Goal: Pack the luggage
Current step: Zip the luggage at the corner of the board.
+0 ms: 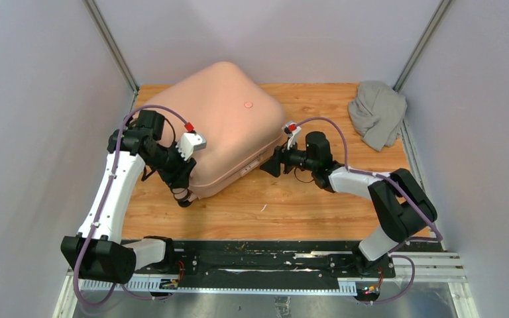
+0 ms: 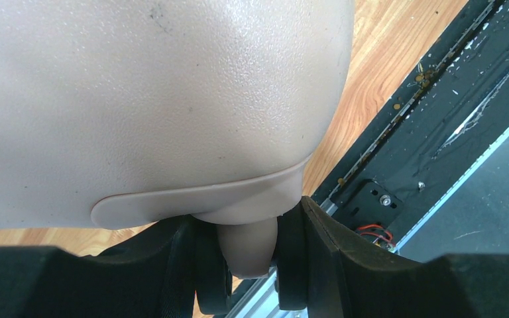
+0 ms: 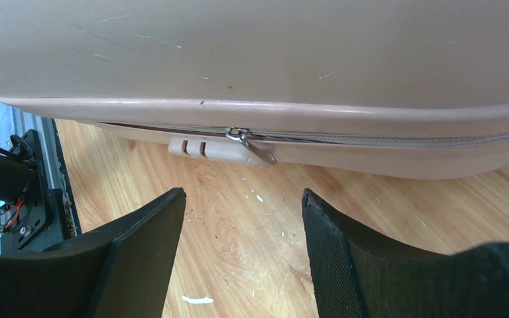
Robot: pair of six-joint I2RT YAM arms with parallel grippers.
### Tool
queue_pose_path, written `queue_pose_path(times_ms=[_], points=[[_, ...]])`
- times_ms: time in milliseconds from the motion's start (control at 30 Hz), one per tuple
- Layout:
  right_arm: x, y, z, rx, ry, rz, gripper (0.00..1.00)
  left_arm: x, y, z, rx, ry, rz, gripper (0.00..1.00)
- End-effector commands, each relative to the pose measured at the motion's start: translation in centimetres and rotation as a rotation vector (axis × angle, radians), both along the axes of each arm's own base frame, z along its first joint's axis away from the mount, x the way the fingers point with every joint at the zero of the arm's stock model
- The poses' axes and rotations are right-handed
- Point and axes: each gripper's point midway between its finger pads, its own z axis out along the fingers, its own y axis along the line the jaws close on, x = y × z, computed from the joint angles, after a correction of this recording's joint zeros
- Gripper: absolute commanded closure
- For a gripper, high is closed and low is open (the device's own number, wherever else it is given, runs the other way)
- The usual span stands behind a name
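Pink suitcase (image 1: 225, 126) lies flat and closed on the left half of the wooden table (image 1: 305, 205), its one round emblem (image 1: 247, 105) facing up. You have one grey cloth bundle (image 1: 378, 112) well apart in the far right corner, outside the case. Both arms meet the near edge: the left gripper (image 1: 183, 193) at the near-left corner, the right gripper (image 1: 270, 162) facing the side seam. That looks like one arm bracing while the other works the zipper.

From the left wrist, your two fingers (image 2: 305, 255) pinch a single pink stub (image 2: 246, 255) under the shell's corner lip. This grip probably steadies the case.

From the right wrist, the jaws stand spread and empty, just short of the shell. They line up on the one metal zipper pull (image 3: 255, 151), beside a pink tab (image 3: 202, 149). The zipper (image 3: 371, 138) runs to the right of it.
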Motion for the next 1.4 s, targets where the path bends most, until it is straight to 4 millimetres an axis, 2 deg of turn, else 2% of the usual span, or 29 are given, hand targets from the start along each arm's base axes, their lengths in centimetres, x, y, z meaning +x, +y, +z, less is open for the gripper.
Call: queue_pose_path(times_ms=[0, 300, 367, 533, 667, 900, 1033, 1200, 1367], points=[[1.2, 1.3, 2.0, 0.086, -0.048, 0.023, 0.32, 2.8, -3.1, 3.7, -0.123, -0.19, -0.126, 1.0], [2.8, 2.6, 0.9, 0.11, -0.029, 0.036, 0.32, 2.9, -3.3, 4.1, -0.12, -0.197, -0.132, 1.0], [3.0, 2.8, 0.8, 0.121, -0.024, 0.036, 0.35, 2.8, -3.3, 4.1, -0.118, -0.199, -0.132, 1.0], [3.7, 3.0, 0.9, 0.161, -0.032, 0.012, 0.55, 2.7, -3.5, 4.1, -0.12, -0.198, -0.137, 1.0], [4.2, 2.2, 1.6, 0.185, -0.066, -0.047, 0.74, 2.7, -3.5, 4.1, -0.112, -0.2, -0.139, 1.0], [4.2, 2.2, 3.2, 0.232, -0.069, -0.043, 0.76, 2.7, -3.5, 4.3, -0.112, -0.206, -0.139, 1.0], [4.3, 2.2, 3.7, 0.248, -0.073, -0.044, 0.99, 2.6, -3.4, 4.3, -0.11, -0.21, -0.141, 1.0], [3.9, 1.4, 3.5, 0.177, -0.085, -0.051, 1.0, 2.5, -3.4, 4.4, -0.112, -0.211, -0.136, 1.0], [2.6, 0.4, 2.1, 0.042, -0.047, -0.029, 1.0, 2.5, -3.6, 4.4, -0.123, -0.206, -0.135, 1.0]])
